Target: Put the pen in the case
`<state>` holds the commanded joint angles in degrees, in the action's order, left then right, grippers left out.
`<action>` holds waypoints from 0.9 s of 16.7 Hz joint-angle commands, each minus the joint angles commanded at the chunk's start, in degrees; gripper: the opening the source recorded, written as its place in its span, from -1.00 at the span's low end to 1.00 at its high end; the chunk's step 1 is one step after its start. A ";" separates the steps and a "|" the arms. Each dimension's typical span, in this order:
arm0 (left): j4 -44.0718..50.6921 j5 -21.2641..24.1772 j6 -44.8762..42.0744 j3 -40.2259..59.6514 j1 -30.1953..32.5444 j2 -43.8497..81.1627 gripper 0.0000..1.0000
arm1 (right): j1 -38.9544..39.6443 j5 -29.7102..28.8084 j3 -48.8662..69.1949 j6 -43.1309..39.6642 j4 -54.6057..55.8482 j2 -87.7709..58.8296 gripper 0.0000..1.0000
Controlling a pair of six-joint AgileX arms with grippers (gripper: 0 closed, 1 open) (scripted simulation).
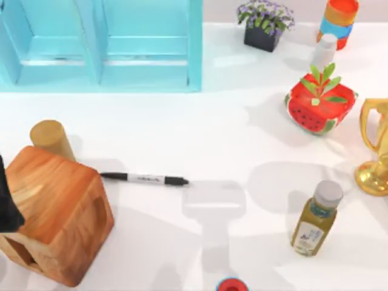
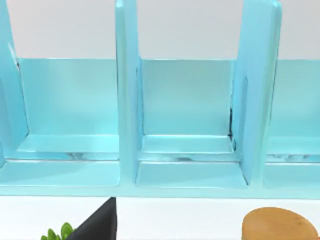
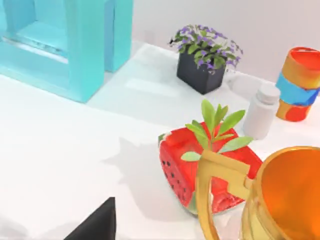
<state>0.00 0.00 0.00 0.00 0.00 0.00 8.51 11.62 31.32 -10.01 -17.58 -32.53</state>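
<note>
Top view, looking down on a white counter: a slim marker pen with a white barrel and black cap lies flat, just beside the right edge of a wooden house-shaped box at the lower left. Behind that box stands a tan wooden cylinder. A dark piece of the left arm juts in at the left edge, over the box; its end effector's fingers are hidden, so I cannot tell how far they are open or whether they hold anything.

Along the back left sits a turquoise case with upright dividers — the left wrist view looks straight into its open compartments. On the right side are a red watermelon-patterned planter with green leaves, a black pot of purple flowers, a small white bottle, an orange-and-blue striped cup, a gold trophy cup and a yellow-green bottle with a white cap. A small red and blue object peeks in at the near edge.

The right wrist view looks across the planter and trophy; a black tip of the right end effector shows, its opening impossible to judge.
</note>
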 joint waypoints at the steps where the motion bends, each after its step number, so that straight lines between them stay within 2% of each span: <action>1: 0.00 0.00 0.00 0.00 0.00 0.00 1.00 | 1.24 1.78 5.04 -1.65 -2.92 -5.33 1.00; 10: 0.00 0.00 0.00 0.00 0.00 0.00 1.00 | 12.36 18.82 57.83 -17.99 -33.27 -61.45 1.00; 15: 0.00 0.00 0.00 0.00 0.00 0.00 1.00 | 16.48 26.33 85.94 -25.96 -49.37 -92.35 1.00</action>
<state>0.00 0.00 0.00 0.00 0.00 0.00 25.00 37.94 117.26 -35.98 -66.95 -124.88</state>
